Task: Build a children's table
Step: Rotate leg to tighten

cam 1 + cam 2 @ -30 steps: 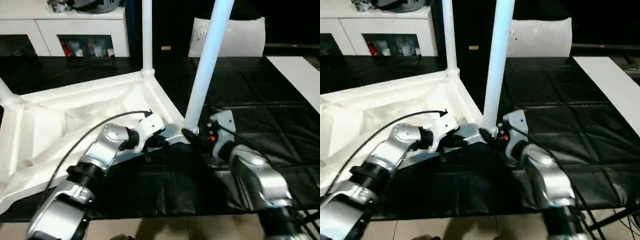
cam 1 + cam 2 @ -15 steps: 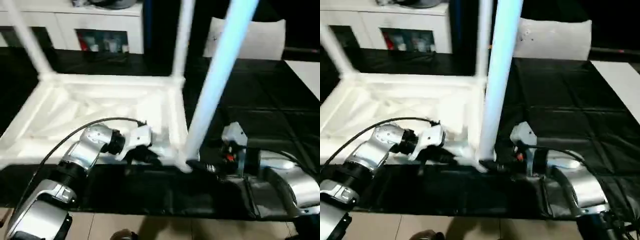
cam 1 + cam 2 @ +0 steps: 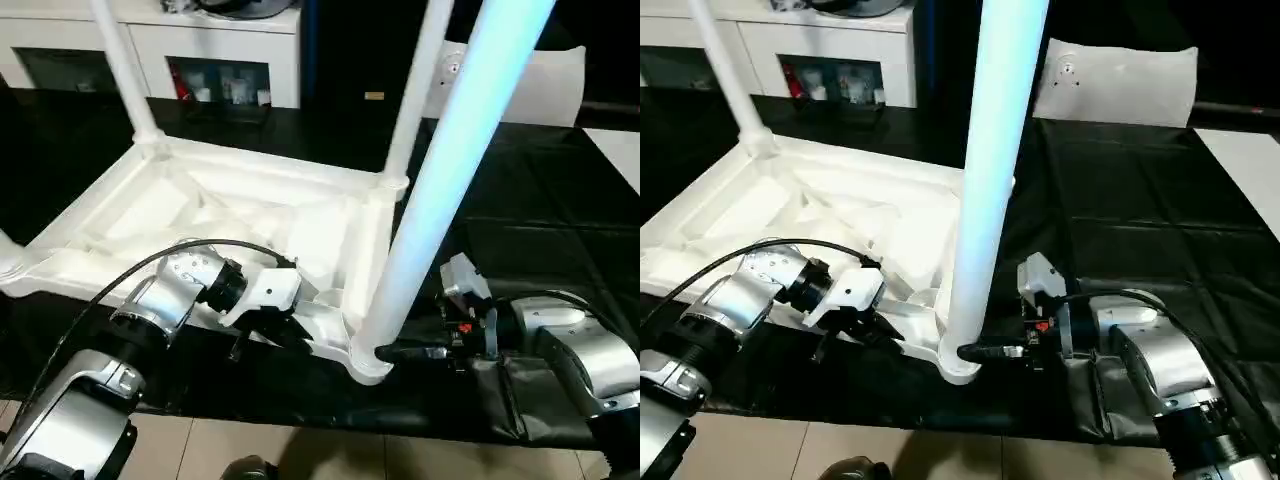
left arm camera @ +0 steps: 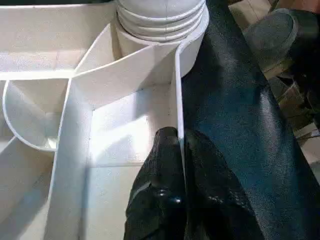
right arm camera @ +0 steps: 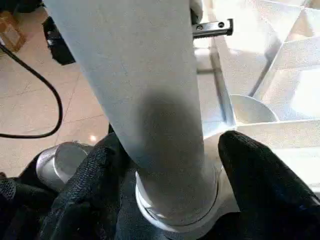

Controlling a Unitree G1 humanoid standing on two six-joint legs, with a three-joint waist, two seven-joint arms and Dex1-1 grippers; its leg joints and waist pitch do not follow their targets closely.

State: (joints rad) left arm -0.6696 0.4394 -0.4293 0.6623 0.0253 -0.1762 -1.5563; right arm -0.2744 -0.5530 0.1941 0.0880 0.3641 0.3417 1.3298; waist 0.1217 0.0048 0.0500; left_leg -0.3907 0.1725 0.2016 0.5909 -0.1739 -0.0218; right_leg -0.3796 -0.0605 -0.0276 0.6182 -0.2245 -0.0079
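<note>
An upturned white plastic rectangular tabletop (image 3: 250, 215) with ribbed underside lies on black sheeting (image 3: 520, 200), its near side wall pinched in the left gripper (image 4: 181, 142), while the right gripper (image 5: 165, 165) straddles, fingers apart, a long white tapered tube leg (image 3: 440, 190) upright in the near corner socket.

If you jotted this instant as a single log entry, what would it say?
left claw: shut on white plastic tabletop's rim | right claw: black fingers either side of near white tube leg at its corner socket
</note>
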